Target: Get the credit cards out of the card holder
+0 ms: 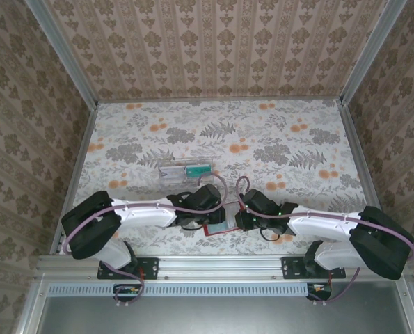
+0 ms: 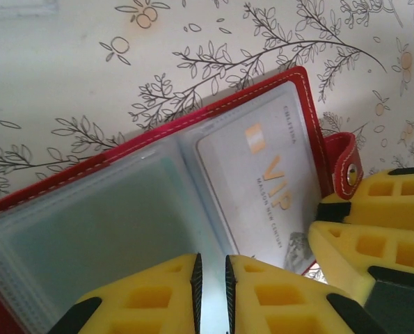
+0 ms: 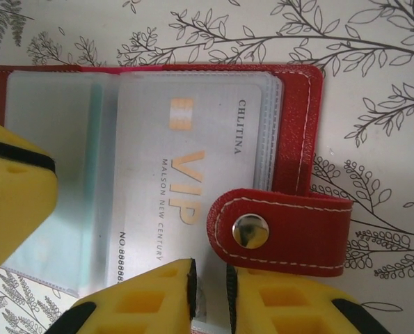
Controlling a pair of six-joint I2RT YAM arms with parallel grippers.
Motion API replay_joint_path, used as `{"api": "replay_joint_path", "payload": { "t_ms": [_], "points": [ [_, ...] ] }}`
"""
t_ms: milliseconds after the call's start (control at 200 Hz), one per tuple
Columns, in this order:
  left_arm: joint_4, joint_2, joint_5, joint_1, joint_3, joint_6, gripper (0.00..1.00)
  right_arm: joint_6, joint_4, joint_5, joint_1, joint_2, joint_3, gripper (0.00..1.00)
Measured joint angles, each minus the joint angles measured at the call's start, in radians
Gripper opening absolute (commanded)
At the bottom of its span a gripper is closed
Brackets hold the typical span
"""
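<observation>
The red card holder (image 1: 217, 230) lies open on the table between both grippers. Its grey pockets face up inside the red border (image 2: 248, 90). A white credit card (image 3: 186, 174) printed VIP sits in the right-hand pocket (image 2: 262, 188). My left gripper (image 2: 211, 259) is part open at the holder's near edge at the pocket sheets by the middle fold. My right gripper (image 3: 208, 264) is part open at the near edge of the VIP card, beside the red snap strap (image 3: 283, 233). Its yellow fingers (image 2: 373, 236) show at the right of the left wrist view.
A clear plastic tray (image 1: 175, 171) stands just beyond the grippers, with a green card (image 1: 196, 168) in it. The floral tablecloth (image 1: 276, 132) stretches to the patterned walls at the back and sides. A metal rail (image 1: 220, 264) runs along the near edge.
</observation>
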Motion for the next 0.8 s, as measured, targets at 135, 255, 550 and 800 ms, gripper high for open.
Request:
{"api": "replay_joint_path", "payload": {
  "t_ms": [135,255,550,800],
  "points": [
    [0.008,0.013,0.01,0.0,0.01,0.0,0.2,0.0,-0.001,0.005,0.0,-0.007,0.0,0.21],
    [0.009,0.019,0.01,0.0,0.01,-0.001,0.19,-0.003,-0.006,0.012,-0.001,-0.035,0.0,0.2],
    [0.009,0.019,0.01,0.0,0.01,-0.008,0.2,-0.017,-0.006,0.014,-0.007,0.008,0.0,0.18],
    [0.011,0.019,0.01,0.0,0.01,-0.02,0.21,-0.018,0.055,-0.007,-0.008,0.042,0.003,0.16]
  ]
}}
